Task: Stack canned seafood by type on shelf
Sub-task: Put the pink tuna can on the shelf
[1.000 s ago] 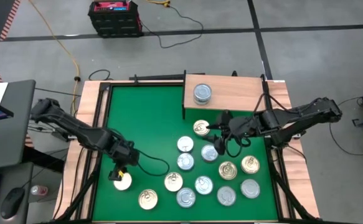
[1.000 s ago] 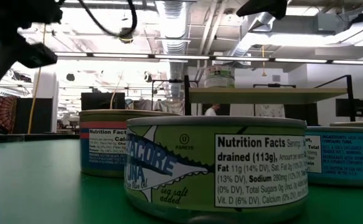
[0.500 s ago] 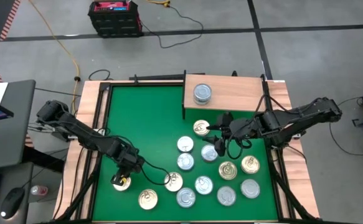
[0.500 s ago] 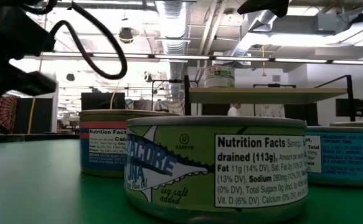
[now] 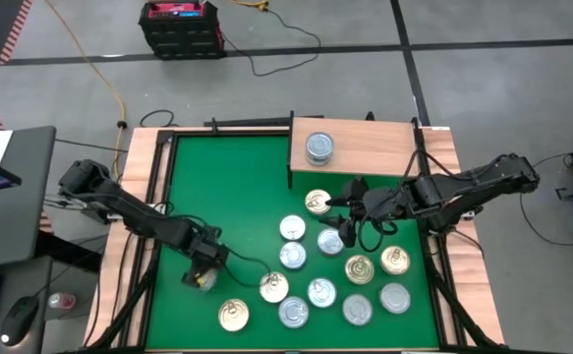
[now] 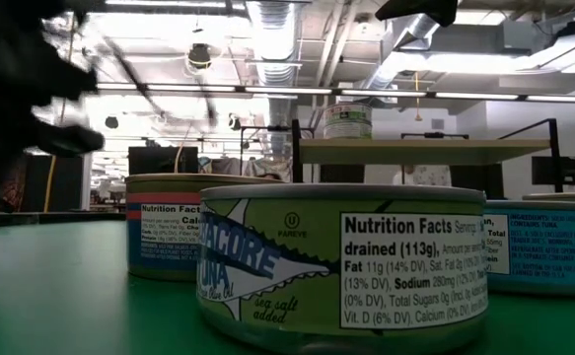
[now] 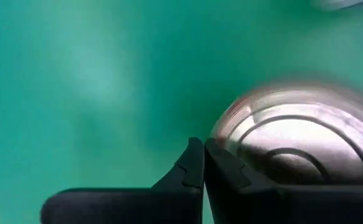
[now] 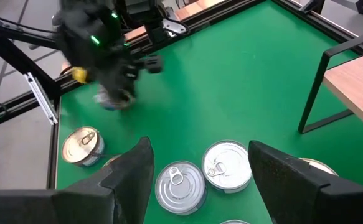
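Observation:
Several flat round tins stand on their bases on the green mat (image 5: 227,197), most at the near right around (image 5: 322,291). One silver-blue tin stack (image 5: 319,147) stands on the light-wood shelf (image 5: 365,143) at the far right; it also shows in the low view (image 6: 347,120). My left gripper (image 5: 204,267) is shut, low over the mat at the near left, beside a lone tin (image 5: 203,283). My right gripper (image 5: 337,234) is open and empty above the tins in front of the shelf. My left gripper has its shut fingers (image 7: 221,168) down at the mat beside the lone tin's rim (image 7: 231,124). The outer side of one finger stands against the tin's wall; whether it presses on it I cannot tell. The tin is tipped over on the mat.
The table's wooden border and black rails (image 5: 153,246) run close to my left gripper. A gold-lidded tin (image 5: 233,314) and a cream one (image 5: 274,287) stand near it. The shelf's black leg (image 8: 312,93) stands by my right gripper. The far left of the mat is bare.
My left gripper has come lower and gone a little toward the table's right edge. The lone tin has slid along the mat with it and now shows mostly under the gripper.

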Motion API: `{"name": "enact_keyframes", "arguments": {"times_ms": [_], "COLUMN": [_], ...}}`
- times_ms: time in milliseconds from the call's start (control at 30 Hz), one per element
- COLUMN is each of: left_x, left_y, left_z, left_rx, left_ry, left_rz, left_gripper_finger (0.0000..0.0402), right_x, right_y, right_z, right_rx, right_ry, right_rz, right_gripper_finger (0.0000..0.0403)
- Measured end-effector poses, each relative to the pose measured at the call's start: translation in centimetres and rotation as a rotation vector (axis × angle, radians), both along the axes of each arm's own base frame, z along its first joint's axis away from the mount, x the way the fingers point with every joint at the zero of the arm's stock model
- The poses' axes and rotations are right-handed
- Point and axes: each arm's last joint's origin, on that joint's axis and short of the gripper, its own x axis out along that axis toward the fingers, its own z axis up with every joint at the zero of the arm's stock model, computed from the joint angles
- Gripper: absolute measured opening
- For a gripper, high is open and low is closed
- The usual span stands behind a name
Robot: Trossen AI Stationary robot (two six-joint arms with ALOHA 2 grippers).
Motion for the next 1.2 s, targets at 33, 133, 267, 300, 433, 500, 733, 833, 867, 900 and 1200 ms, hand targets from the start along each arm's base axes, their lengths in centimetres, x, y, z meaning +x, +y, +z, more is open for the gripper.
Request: {"name": "enact_keyframes", "arguments": {"times_ms": [33,133,267,300,433,500,733,833,867,900,1200], "left_x": [0.0,0.2,-0.3,-0.4,-1.7,-2.1,-2.6,-2.0,-1.8,-1.5,0.2], "left_y": [0.3,1.2,3.0,3.3,4.9,5.2,4.2,3.8,3.7,3.6,2.3], "left_z": [-0.1,0.8,3.3,4.2,6.7,8.0,9.7,9.5,9.4,9.1,7.0], "left_rx": [0.035,0.125,0.254,0.239,0.098,-0.018,-0.271,-0.325,-0.329,-0.331,-0.373], "left_ry": [-0.006,-0.026,-0.094,-0.129,-0.188,-0.238,-0.296,-0.294,-0.287,-0.271,-0.104], "left_rz": [0.022,0.119,0.236,0.254,0.444,0.582,0.788,0.860,0.877,0.886,0.964], "left_gripper_finger": [0.0000,0.0000,0.0000,0.0000,0.0000,0.0005,0.0107,0.0177,0.0201,0.0225,0.0360], "right_x": [0.0,0.0,0.0,0.0,0.0,0.0,0.0,0.2,0.3,0.4,2.1], "right_y": [0.0,0.0,0.0,0.0,-0.1,-0.2,-0.3,-0.4,-0.5,-0.5,0.0], "right_z": [0.0,0.0,0.0,0.0,0.0,-0.1,0.0,-0.2,-0.3,-0.4,-2.2], "right_rx": [0.004,0.019,0.035,0.035,0.035,0.036,0.021,0.019,0.017,0.014,0.022], "right_ry": [-0.001,0.001,0.000,0.000,0.001,0.001,-0.002,0.003,0.007,0.014,0.087], "right_rz": [-0.002,-0.011,-0.021,-0.021,-0.026,-0.029,-0.048,-0.056,-0.058,-0.060,-0.031], "right_gripper_finger": [0.0283,0.0283,0.0283,0.0283,0.0283,0.0283,0.0283,0.0283,0.0283,0.0283,0.0283]}}
